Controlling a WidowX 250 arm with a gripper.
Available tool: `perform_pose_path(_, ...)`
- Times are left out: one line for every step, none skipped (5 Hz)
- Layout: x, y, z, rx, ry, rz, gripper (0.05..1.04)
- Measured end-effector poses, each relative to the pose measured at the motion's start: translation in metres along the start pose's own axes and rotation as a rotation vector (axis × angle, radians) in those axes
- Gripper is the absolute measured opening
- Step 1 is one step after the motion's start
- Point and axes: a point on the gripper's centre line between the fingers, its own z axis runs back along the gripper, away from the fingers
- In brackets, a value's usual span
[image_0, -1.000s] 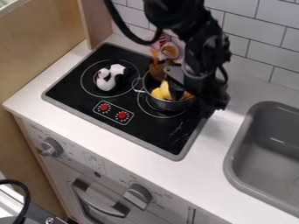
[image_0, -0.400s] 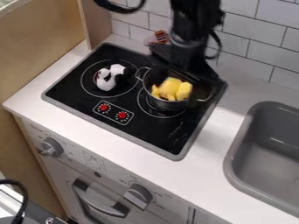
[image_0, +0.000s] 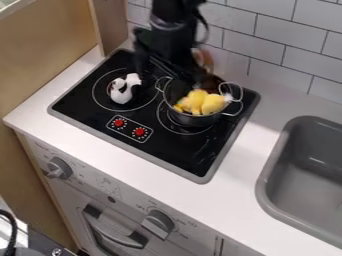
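Metal pot (image_0: 189, 120) holds yellow pieces (image_0: 196, 101), seemingly food, near the gripper (image_0: 188, 79).

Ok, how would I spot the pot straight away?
Find the black stovetop, left of the grey sink. The pot sits on its right burner, beyond the red dials. It is metal and holds yellow pieces, unlike the black-and-white object on the left burner.

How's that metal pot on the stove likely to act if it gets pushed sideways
The pot should stay stiff, since its walls look like metal. It would probably slide rather than roll, standing upright on the flat black stovetop. The yellow pieces are heaped near its rim, so a hard shove might spill some.
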Motion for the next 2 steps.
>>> perform_pose_path(0.0,0.027,0.0,0.017,-0.025,-0.043,0.997)
perform_pose_path(0.003,0.046,0.001,0.037,-0.037,-0.071,0.997)
